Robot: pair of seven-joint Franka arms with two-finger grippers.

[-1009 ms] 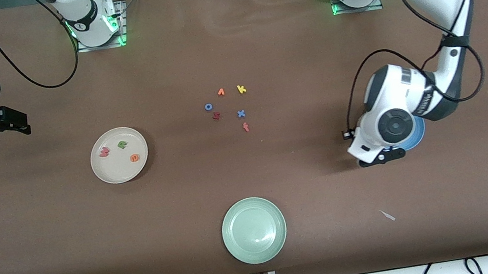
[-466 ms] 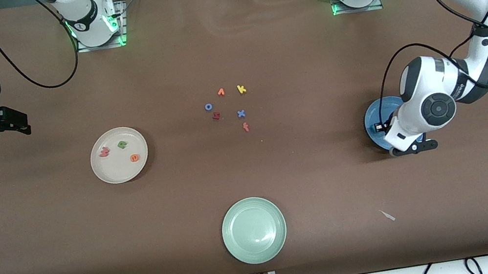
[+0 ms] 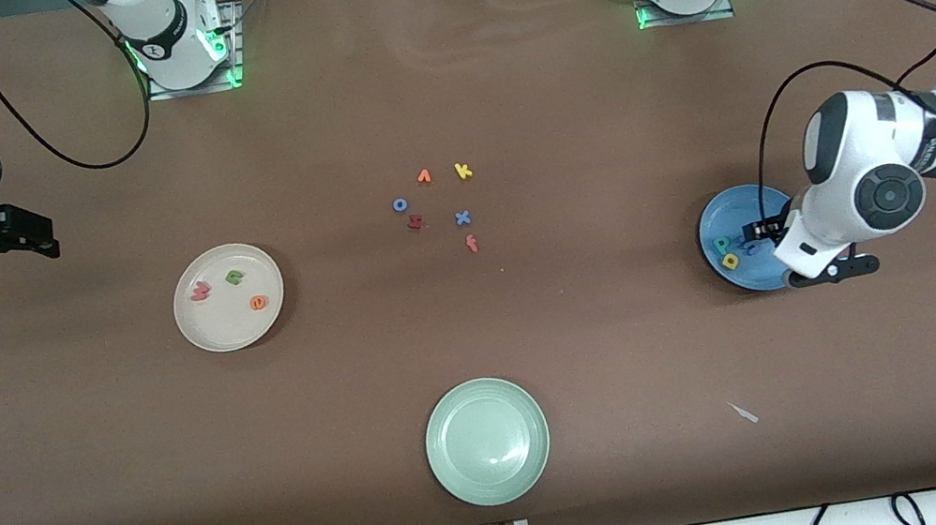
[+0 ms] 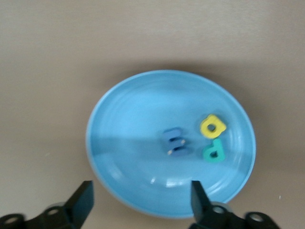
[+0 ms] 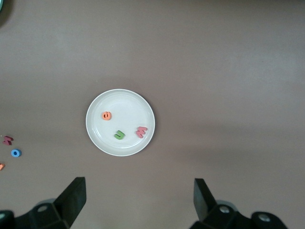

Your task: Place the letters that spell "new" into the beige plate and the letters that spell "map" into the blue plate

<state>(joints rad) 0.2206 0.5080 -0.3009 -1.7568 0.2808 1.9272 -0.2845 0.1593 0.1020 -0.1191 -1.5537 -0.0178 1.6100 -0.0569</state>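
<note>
The beige plate (image 3: 218,328) holds the pinkish-red w (image 3: 200,292), the green n (image 3: 235,277) and the orange e (image 3: 258,302). The right wrist view shows that plate (image 5: 126,102) with the e (image 5: 106,115), n (image 5: 119,135) and w (image 5: 141,131). In the blue plate (image 3: 726,214) lie the teal p (image 3: 721,244), the yellow a (image 3: 729,261) and the blue m (image 4: 174,142). My left gripper (image 4: 142,200) hangs open and empty over that plate's rim (image 4: 133,124). My right gripper (image 3: 30,231) waits open over the right arm's end of the table.
A pale green plate (image 3: 493,482) sits near the front edge. Several loose letters lie mid-table, among them an orange v (image 3: 423,177), a yellow k (image 3: 463,171), a dark red h (image 3: 415,222) and a blue x (image 3: 462,218). A white scrap (image 3: 743,412) lies nearby.
The left arm has swung toward its own end of the table, uncovering the blue plate and its letters, and its gripper has opened. The right arm has not moved.
</note>
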